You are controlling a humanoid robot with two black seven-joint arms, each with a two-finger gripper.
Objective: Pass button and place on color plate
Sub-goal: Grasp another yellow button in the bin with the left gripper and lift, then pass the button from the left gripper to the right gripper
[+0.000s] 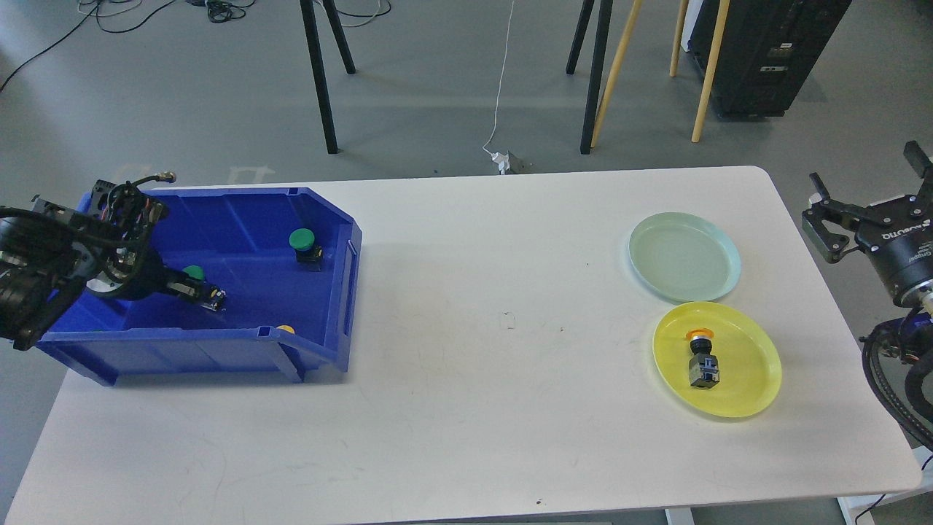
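Observation:
My left gripper (206, 294) reaches into the blue bin (321, 343) and is shut on a green-capped button (193, 273), held just above the bin floor. A second green button (302, 240) stands near the bin's far right corner. A yellow cap (286, 329) peeks over the bin's front wall. The yellow plate (751, 383) at the right holds an orange-capped button (701, 359) lying on its side. The pale green plate (684, 257) behind it is empty. My right gripper (867, 175) is open and empty, off the table's right edge.
The white table (474, 350) spans the view between the bin and the plates. Black and wooden stand legs (598, 73), cables and a black cabinet (765, 51) are on the floor beyond the far edge.

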